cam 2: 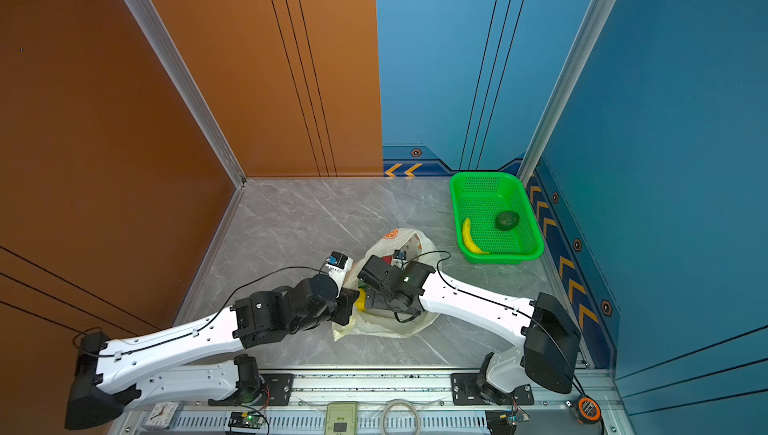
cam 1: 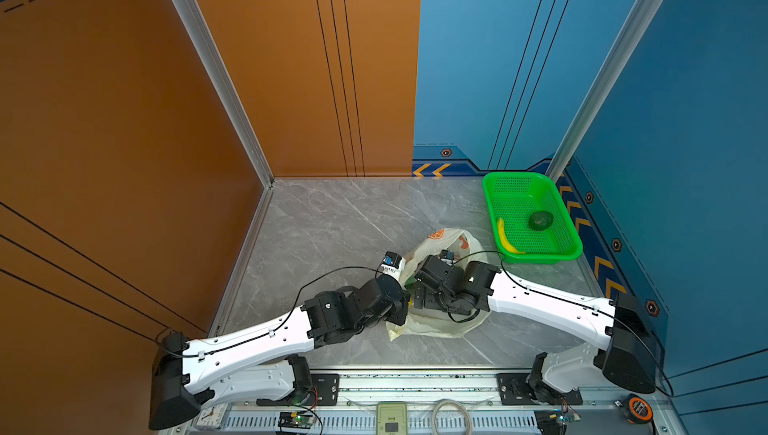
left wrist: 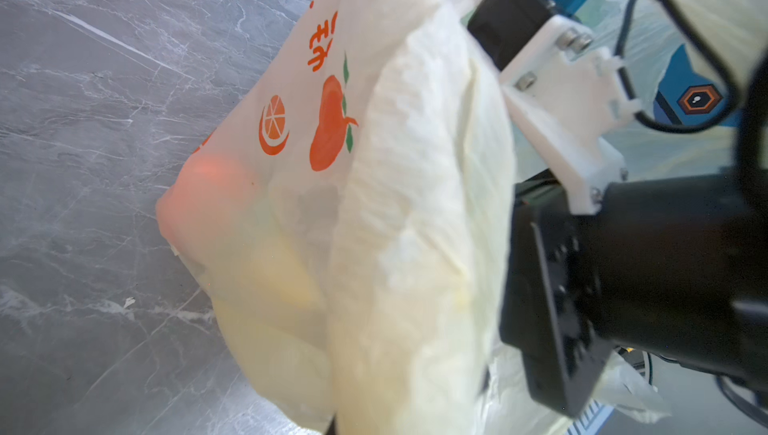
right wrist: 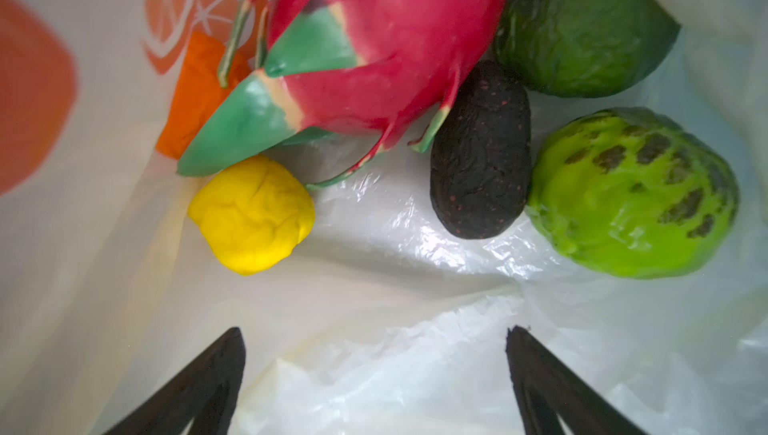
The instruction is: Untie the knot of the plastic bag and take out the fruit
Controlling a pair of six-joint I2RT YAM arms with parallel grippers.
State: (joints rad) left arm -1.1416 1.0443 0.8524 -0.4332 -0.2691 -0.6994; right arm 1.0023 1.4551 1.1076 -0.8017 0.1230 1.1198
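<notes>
The plastic bag (cam 1: 440, 246) lies mid-table, cream-yellow with orange prints, its mouth held wide; no knot shows in any view. My left gripper (cam 1: 402, 308) is shut on the bag's left rim, and the film (left wrist: 415, 204) drapes over its jaws. Inside the bag my right gripper (right wrist: 374, 337) stands open and empty, short of the fruit. Ahead of it lie a pink-red dragon fruit (right wrist: 374, 38), a lemon (right wrist: 253, 214), an orange (right wrist: 199, 92), a dark avocado (right wrist: 482, 154), a dark green fruit (right wrist: 582, 25) and a bumpy light-green ball (right wrist: 631, 191).
A green mesh basket (cam 1: 515, 174) stands at the back right against the blue wall, holding a banana (cam 1: 507, 239) and a dark green avocado (cam 1: 540, 220). Orange wall on the left. A tape measure (cam 1: 638, 408) and a small clock (cam 1: 208, 416) sit on the front rail.
</notes>
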